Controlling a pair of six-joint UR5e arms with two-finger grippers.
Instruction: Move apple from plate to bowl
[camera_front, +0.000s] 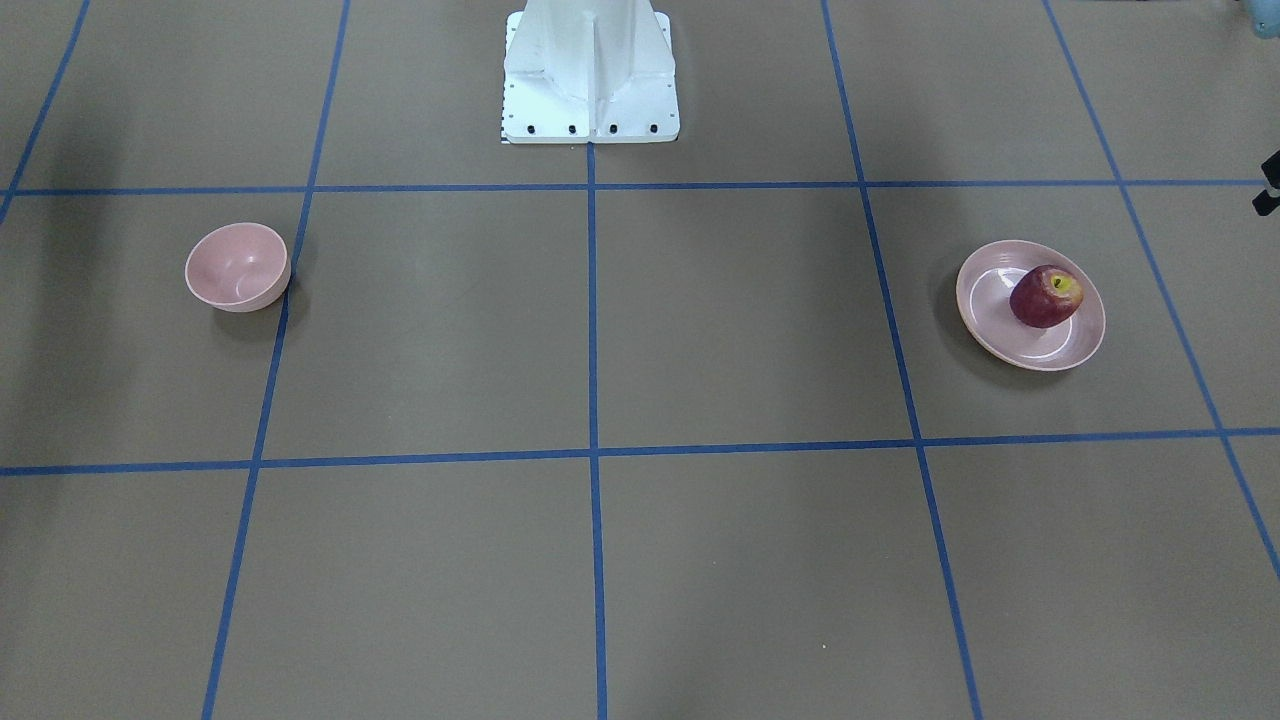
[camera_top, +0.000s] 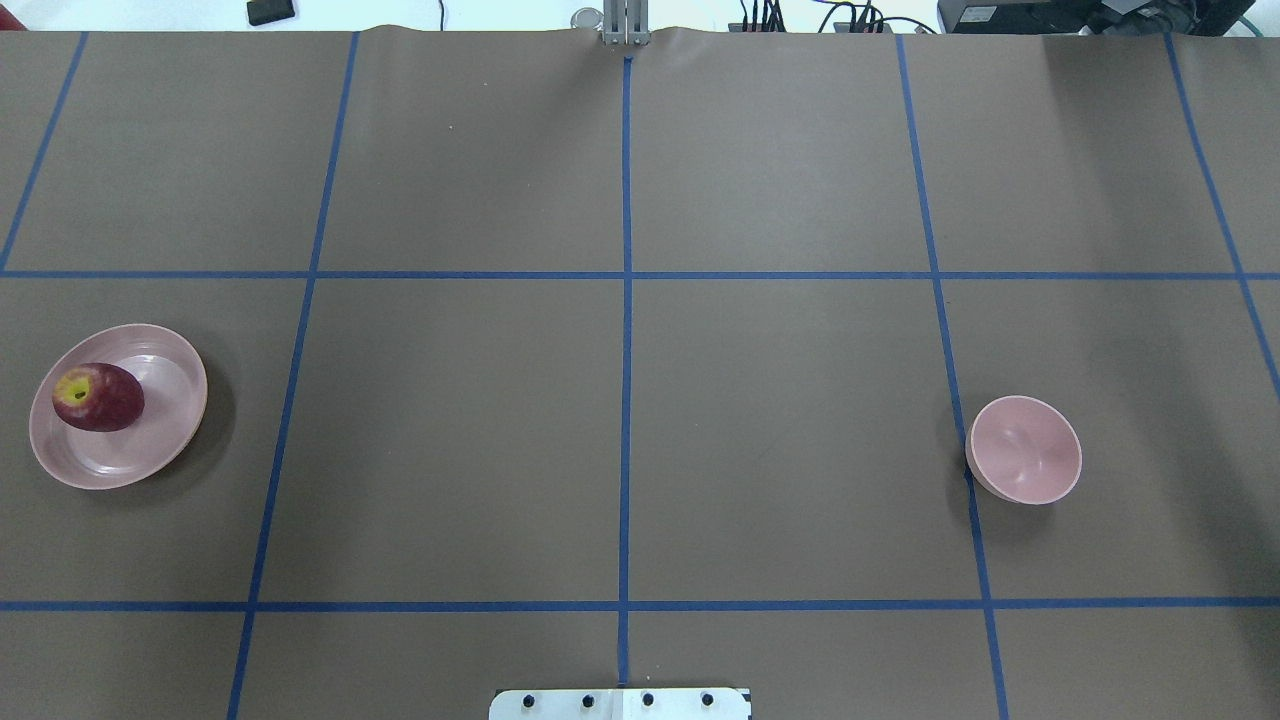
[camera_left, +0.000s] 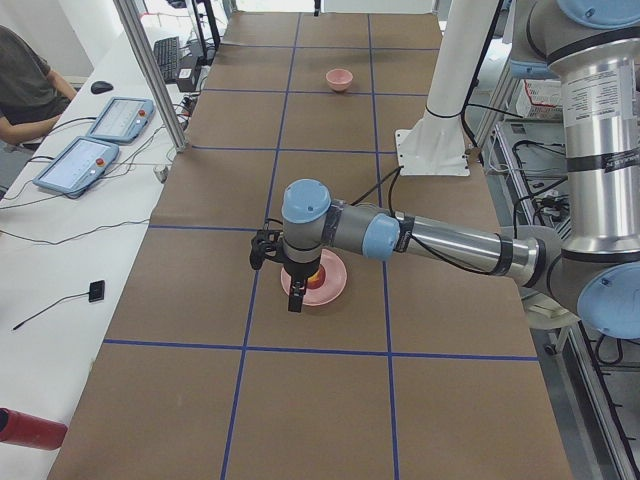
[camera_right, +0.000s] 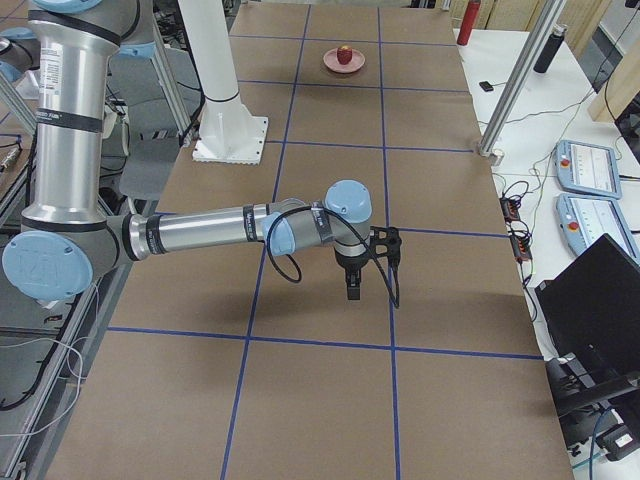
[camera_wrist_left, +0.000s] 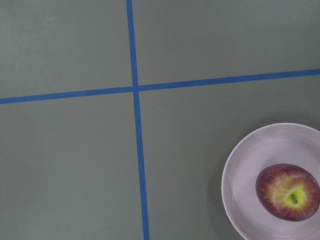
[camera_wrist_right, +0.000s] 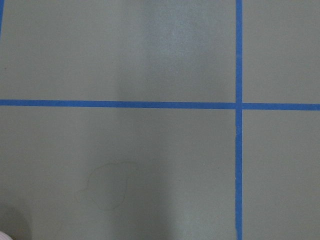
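Note:
The dark red apple (camera_top: 98, 397) sits stem end up on the pale pink plate (camera_top: 150, 440) at the table's left side; both also show in the left wrist view, the apple (camera_wrist_left: 288, 192) on the plate (camera_wrist_left: 245, 170). The small pink bowl (camera_top: 1025, 450) stands empty at the right side. My left gripper (camera_left: 295, 300) hangs high over the table beside the plate (camera_left: 330, 290). My right gripper (camera_right: 352, 290) hangs high over the right half. Both grippers show only in the side views, and they are open.
The robot's white base (camera_front: 590, 80) stands at the middle of the table's near edge. Blue tape lines (camera_top: 626, 400) divide the brown table into squares. A person and tablets (camera_left: 80, 160) are on a side desk beyond the table.

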